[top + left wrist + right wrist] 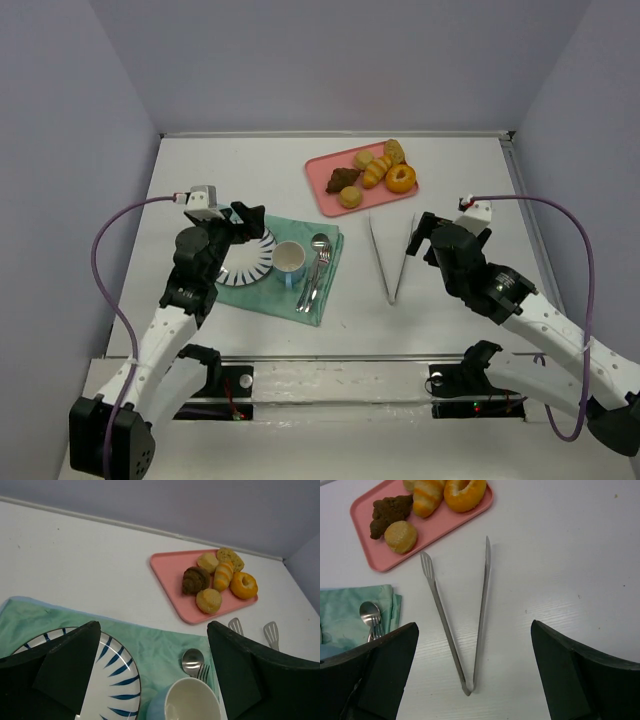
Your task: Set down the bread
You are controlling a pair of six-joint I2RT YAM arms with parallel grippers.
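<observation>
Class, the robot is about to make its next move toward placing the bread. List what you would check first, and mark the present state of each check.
1. The right gripper is open, holding nothing: ok.
2. The tongs lie free on the table, arms spread: ok.
3. The round bun and chocolate pastry sit uncovered on the pink tray: ok.
4. The plate is bare for bread: cannot tell; the left gripper hides part of it.
5. The left gripper is open, holding nothing: ok.
</observation>
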